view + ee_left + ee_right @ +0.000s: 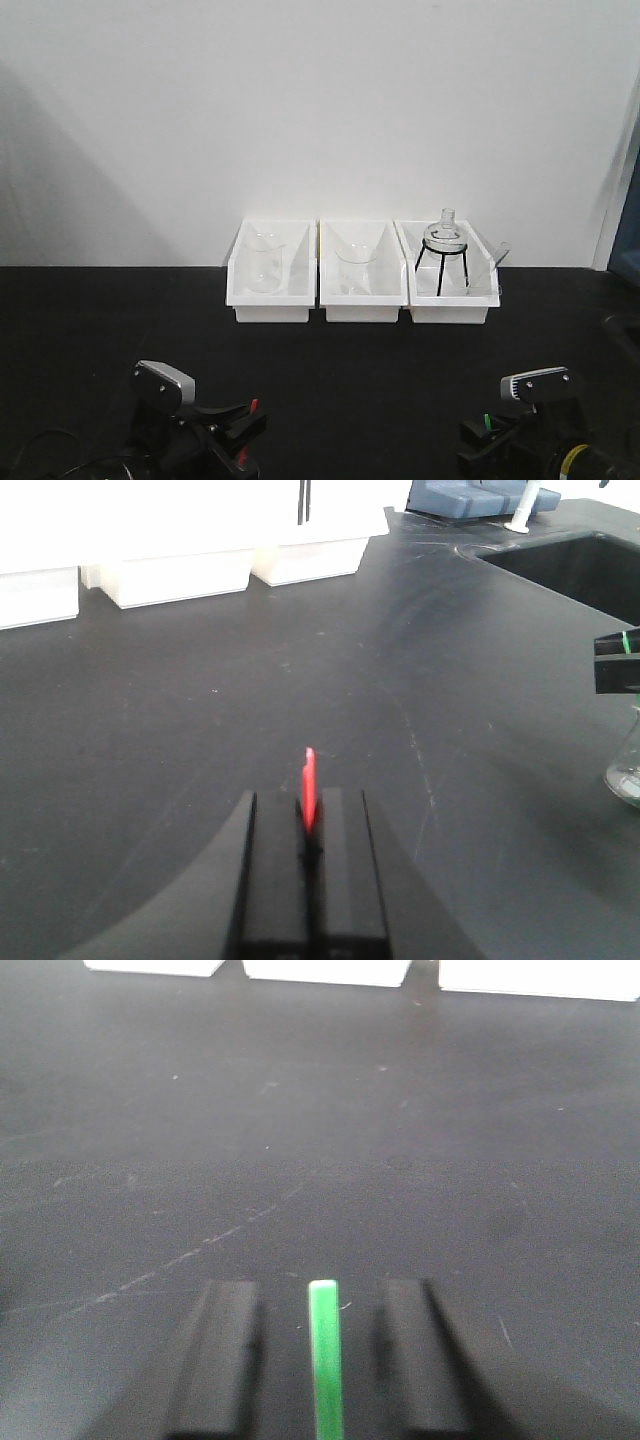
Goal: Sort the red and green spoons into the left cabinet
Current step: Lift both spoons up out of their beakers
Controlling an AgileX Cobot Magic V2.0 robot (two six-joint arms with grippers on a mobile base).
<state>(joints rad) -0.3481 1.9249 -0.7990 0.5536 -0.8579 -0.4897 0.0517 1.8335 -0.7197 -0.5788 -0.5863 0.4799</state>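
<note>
Two spoons, one per arm: the left gripper [308, 810] is pinched tight on the red spoon [309, 780], shaft jutting forward; the green spoon [324, 1350] runs forward between the right gripper [322, 1290] jaws, gaps either side, so I cannot tell its grip; the left cabinet is out of view; I judge the left arm nearer.

worktop [320, 370]: left bare ahead of left fingers [275, 870] and right fingers [220, 1360] | rear: closed off by three white bins [361, 300] set along the wall [300, 100], glassware [443, 240] held inside | right side: sink [570, 565] recessed, flask [628, 770] stood near
</note>
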